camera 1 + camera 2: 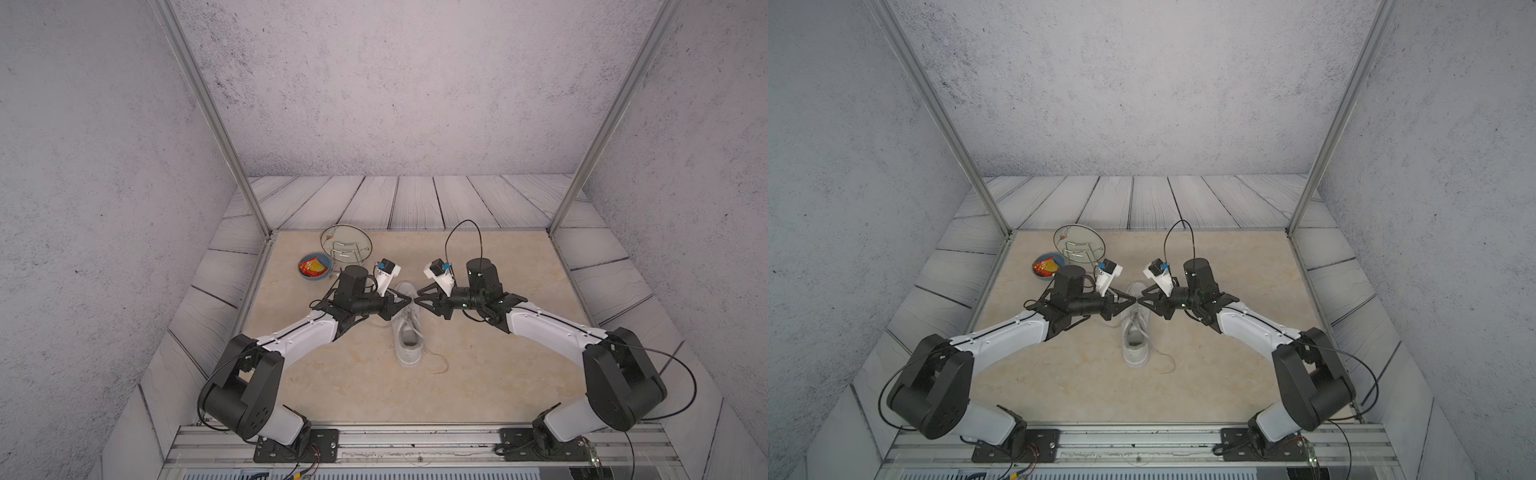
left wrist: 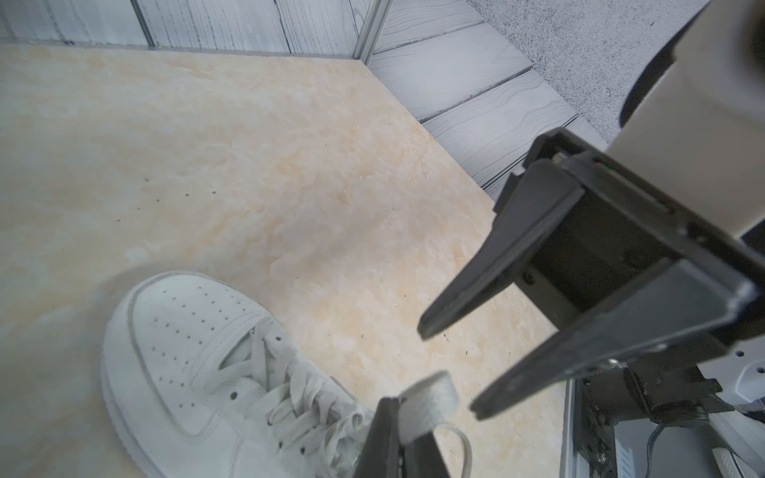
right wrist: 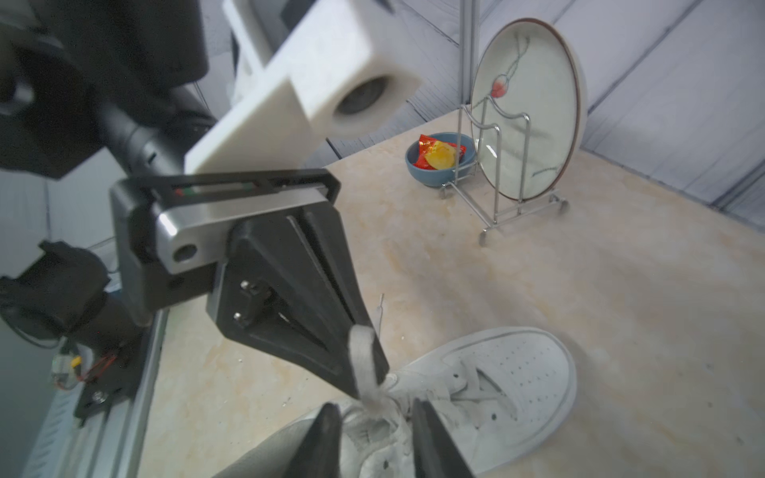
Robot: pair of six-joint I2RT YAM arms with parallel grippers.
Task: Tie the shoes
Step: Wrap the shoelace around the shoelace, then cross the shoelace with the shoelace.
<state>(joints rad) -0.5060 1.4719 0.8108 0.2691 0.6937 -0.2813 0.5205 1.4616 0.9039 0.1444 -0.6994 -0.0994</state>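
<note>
A white sneaker (image 1: 405,334) (image 1: 1133,338) lies mid-table with its toe pointing away from the arm bases. Both grippers meet tip to tip just above its laced part. My left gripper (image 1: 409,300) (image 2: 399,416) is shut on a flat white lace (image 2: 430,393), and a folded bit of that lace (image 3: 362,351) sticks out past its tips. My right gripper (image 1: 419,301) (image 3: 374,414) is open, its fingers straddling the lace knot area over the shoe (image 3: 496,385) without pinching anything. A loose lace end (image 1: 440,368) trails on the table to the right of the heel.
A plate (image 1: 345,243) stands upright in a wire rack at the back left. Next to it sits a blue bowl (image 1: 314,266) holding a red and yellow packet. Metal frame posts rise at the table's far corners, and grey walls enclose it.
</note>
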